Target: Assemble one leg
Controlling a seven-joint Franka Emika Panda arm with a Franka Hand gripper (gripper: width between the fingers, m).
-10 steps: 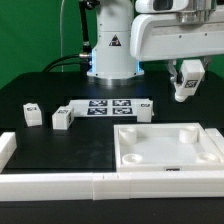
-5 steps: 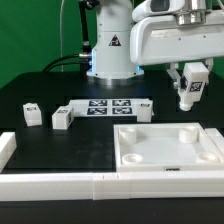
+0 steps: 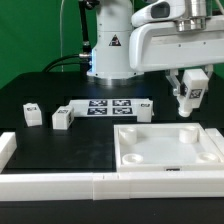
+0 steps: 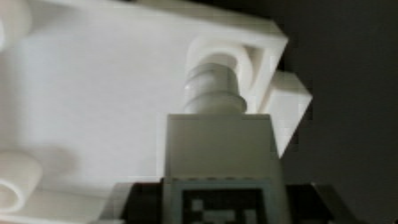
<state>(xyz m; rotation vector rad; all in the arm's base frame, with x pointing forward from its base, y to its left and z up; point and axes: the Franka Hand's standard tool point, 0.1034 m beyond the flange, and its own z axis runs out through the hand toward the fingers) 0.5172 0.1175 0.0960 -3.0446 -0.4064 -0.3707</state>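
My gripper (image 3: 188,86) is shut on a leg (image 3: 187,98), a small white peg with a black-and-white marker. It holds the leg in the air above the far right corner of the large white tray-like panel (image 3: 168,158). In the wrist view the leg (image 4: 222,140) points its ribbed tip at a rounded corner hole (image 4: 240,52) of the panel (image 4: 89,100). The dark fingers (image 4: 153,203) flank the leg's marker. Two more legs (image 3: 33,114) (image 3: 63,119) lie at the exterior view's left.
The marker board (image 3: 105,107) lies flat in front of the robot base, with another small white block (image 3: 146,109) at its right end. A long white rail (image 3: 60,184) runs along the table's front, and a white piece (image 3: 7,148) lies at the left edge.
My gripper has moved down a little with the leg, which now hangs more upright over the panel's far right corner.
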